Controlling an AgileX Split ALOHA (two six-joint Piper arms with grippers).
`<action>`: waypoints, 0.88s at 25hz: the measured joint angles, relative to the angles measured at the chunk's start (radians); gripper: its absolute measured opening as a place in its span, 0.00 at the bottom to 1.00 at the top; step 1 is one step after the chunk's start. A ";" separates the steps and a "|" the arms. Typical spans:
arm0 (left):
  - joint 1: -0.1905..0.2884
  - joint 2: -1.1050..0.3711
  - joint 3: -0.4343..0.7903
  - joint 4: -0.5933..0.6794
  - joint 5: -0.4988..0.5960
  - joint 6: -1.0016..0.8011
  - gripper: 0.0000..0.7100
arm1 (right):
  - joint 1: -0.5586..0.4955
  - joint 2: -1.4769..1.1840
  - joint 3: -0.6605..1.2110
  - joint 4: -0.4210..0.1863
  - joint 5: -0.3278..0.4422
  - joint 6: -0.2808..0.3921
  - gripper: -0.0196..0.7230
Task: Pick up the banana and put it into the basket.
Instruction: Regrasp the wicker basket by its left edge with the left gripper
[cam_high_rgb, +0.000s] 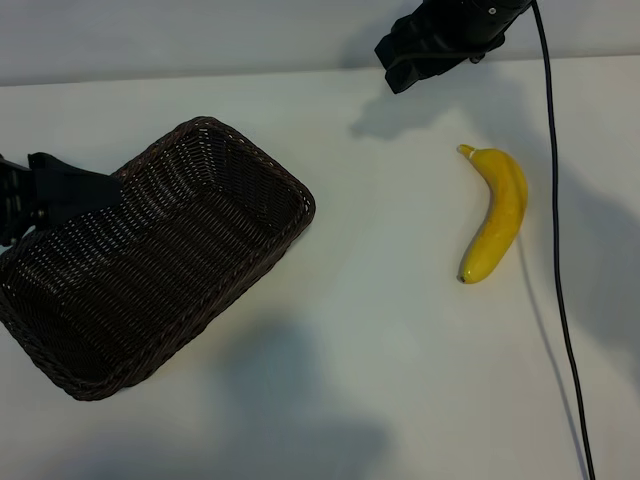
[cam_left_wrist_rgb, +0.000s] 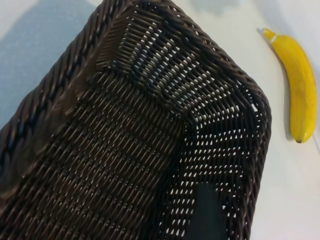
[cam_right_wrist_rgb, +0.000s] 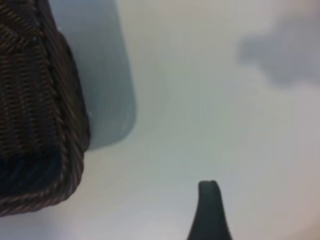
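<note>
A yellow banana lies on the white table at the right, with its stem toward the far edge; the left wrist view also shows the banana. The dark brown wicker basket stands at the left, slanted, with nothing inside. My left gripper hangs open over the basket's left rim, and one finger shows against the basket's inner wall. My right gripper is open above the far side of the table, apart from the banana's stem. One of its fingers shows over bare table.
A black cable runs from the right arm down the table's right side, close beside the banana. White table lies between the basket and the banana. A corner of the basket shows in the right wrist view.
</note>
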 joint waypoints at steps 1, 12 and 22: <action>0.000 0.000 0.000 -0.006 -0.001 0.000 0.81 | 0.000 0.000 0.000 0.002 0.001 0.014 0.75; 0.000 -0.205 0.000 0.456 0.020 -0.449 0.69 | 0.000 0.000 0.000 0.004 0.084 0.043 0.75; 0.000 -0.386 0.079 0.858 0.070 -0.917 0.70 | 0.000 0.000 0.000 -0.008 0.117 0.036 0.75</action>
